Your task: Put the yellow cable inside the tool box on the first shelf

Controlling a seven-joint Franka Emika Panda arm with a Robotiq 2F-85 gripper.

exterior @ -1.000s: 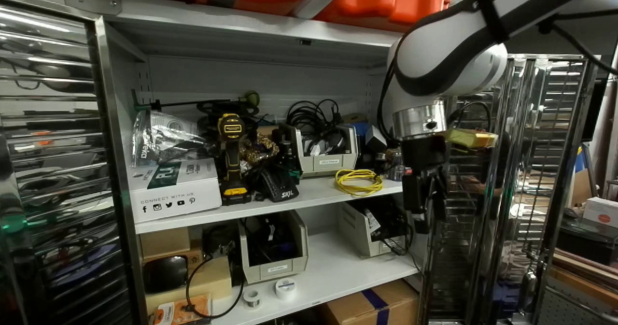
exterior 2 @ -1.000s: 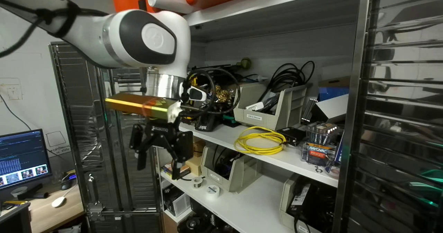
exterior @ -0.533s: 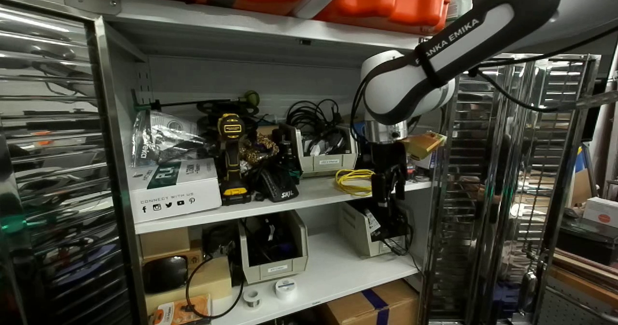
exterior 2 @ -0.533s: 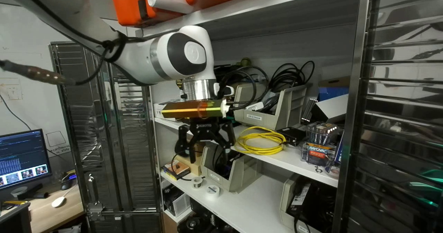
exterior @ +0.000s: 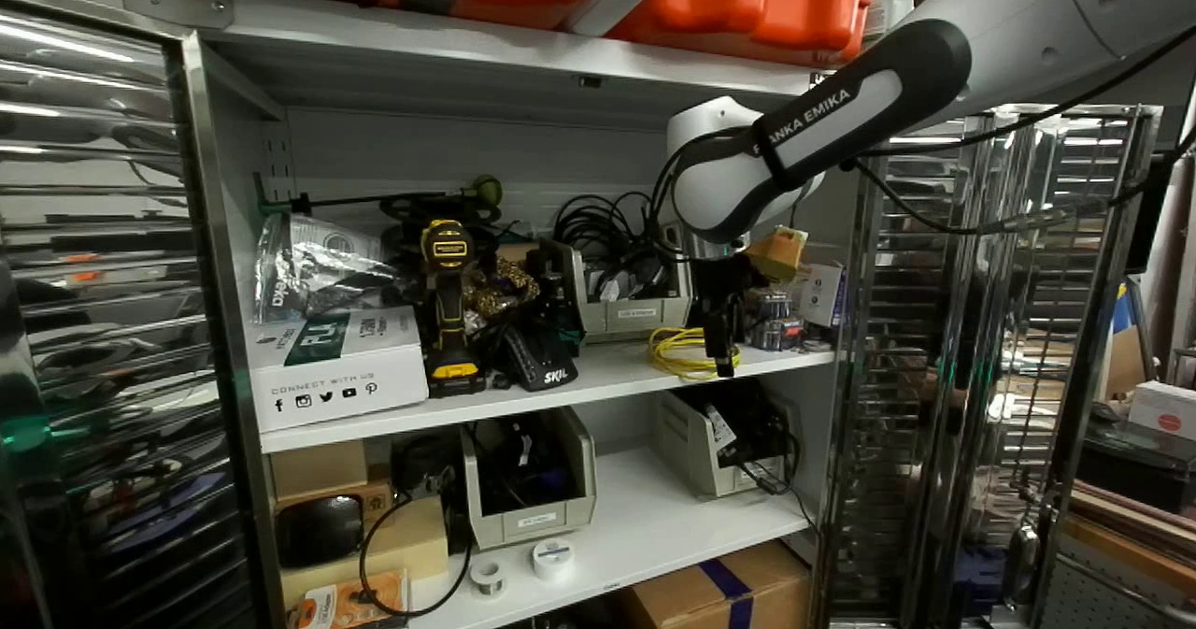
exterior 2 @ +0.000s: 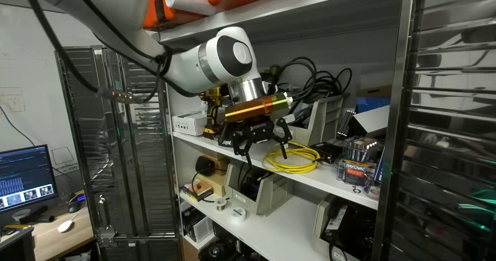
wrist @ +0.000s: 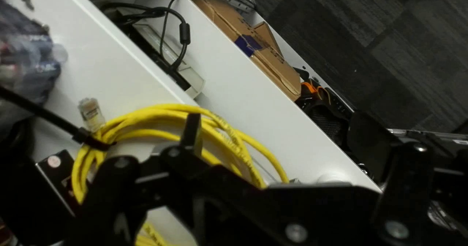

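Yellow cable [exterior 2: 296, 169] lies on the first shelf [exterior 2: 327, 175], inside a cabinet [exterior: 505, 148] with shiny metal doors [exterior: 103, 330]; orange cases [exterior: 724, 3] are on its top. It is coiled in loose flat rings, with one clear plug [wrist: 91, 114] and a black tie [wrist: 91, 140]. Behind it is the pale grey tool box [exterior: 598, 321]. The coil is near the front edge; in the wrist view its strands cross the edge line. The hand [exterior 2: 267, 161] is released, fingers apart, one seen over the coil; whether they touch, I cannot tell. Between coil and battery packs [exterior 2: 356, 164] there is a strip of white shelf.
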